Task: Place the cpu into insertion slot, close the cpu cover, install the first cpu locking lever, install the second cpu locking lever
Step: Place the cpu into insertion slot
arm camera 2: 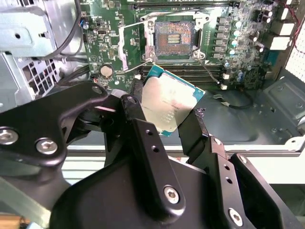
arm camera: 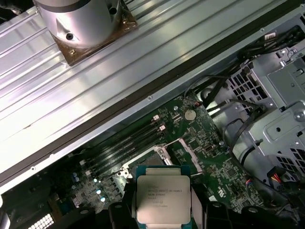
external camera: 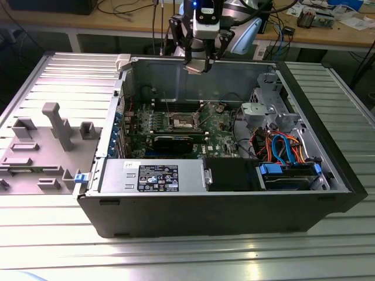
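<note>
A ribbed metal table [external camera: 53, 70] carries an open computer case [external camera: 222, 205] lying on its side. Behind it runs a wooden workbench [external camera: 328, 35] strewn with cables. A grey moulded fixture [external camera: 53, 126] stands on the table near the edge at the exterior view's left.

Inside the case, the green motherboard [external camera: 220, 132] covers the floor. A grey power supply [external camera: 149, 175] lies along the near wall. A drive bay [external camera: 290, 174] with blue parts fills the near corner at the exterior view's right.

The gripper [external camera: 198, 65] hangs over the far wall of the case, well above the motherboard. In the first wrist view, the silver arm base [arm camera: 86, 24] sits on a plate on the table beyond that wall.

In the second wrist view, the two black fingers [arm camera 2: 143, 129] are drawn in to the width of the cpu [arm camera 2: 169, 102] and pinch it at two opposite edges. The chip shows its silver-grey top with a green rim. It is held clear of the board, apart from the socket and skewed relative to it.

The insertion slot [arm camera 2: 174, 37] sits near the middle of the motherboard, its pin grid bare. The cpu cover [arm camera 2: 129, 47] is swung open just beside the slot, on the side toward the round coin battery [arm camera 2: 106, 71]. In both wrist views the chip appears near the slot but not in it.
</note>
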Robot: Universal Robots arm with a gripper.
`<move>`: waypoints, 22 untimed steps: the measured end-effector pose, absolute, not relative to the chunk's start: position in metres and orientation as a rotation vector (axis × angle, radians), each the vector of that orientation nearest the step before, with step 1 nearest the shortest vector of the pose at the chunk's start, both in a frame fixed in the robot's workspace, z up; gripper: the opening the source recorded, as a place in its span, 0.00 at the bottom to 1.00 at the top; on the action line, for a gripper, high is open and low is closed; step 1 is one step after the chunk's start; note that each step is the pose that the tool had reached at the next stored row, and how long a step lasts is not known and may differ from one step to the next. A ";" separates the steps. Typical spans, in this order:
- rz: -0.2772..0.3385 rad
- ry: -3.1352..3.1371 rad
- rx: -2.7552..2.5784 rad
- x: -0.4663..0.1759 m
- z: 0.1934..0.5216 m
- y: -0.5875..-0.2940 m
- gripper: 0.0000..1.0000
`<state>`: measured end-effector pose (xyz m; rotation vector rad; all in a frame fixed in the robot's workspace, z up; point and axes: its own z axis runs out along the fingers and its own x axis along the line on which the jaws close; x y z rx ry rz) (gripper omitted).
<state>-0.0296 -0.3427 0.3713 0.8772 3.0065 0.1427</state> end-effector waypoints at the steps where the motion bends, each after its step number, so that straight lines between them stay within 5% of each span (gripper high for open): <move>1: 0.142 3.001 0.894 -0.030 0.371 -0.343 0.54; 22: 0.140 2.898 1.165 -0.030 0.370 -0.343 0.54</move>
